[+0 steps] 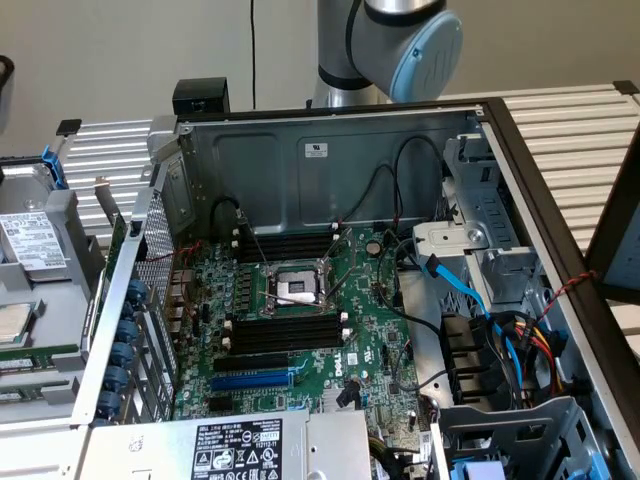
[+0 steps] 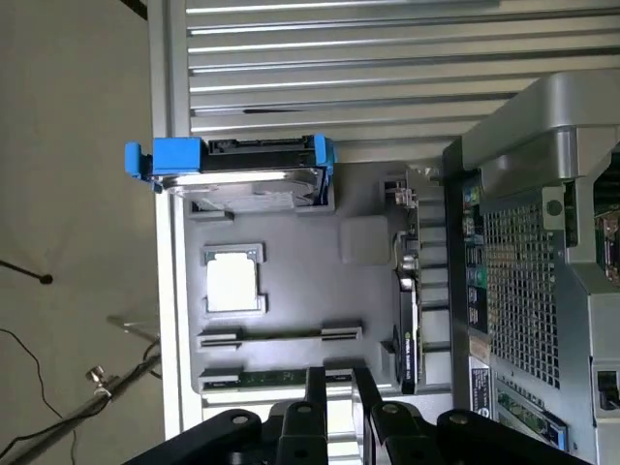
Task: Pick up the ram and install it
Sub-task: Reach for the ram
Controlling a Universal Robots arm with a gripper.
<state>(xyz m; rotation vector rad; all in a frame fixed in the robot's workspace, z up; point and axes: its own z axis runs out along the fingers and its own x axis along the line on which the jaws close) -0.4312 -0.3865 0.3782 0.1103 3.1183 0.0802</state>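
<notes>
Two long, thin green ram sticks sit in the grey tray (image 2: 291, 281), one end toward the metal computer case (image 2: 542, 242); your gripper (image 2: 337, 376) hovers above, claw spread, empty.

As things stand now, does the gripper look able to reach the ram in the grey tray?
Probably yes. The open gripper hangs near the ram, which lies uncovered in its grooves of the grey tray. The hard drive and the processor sit in other compartments, apart from it.
</notes>
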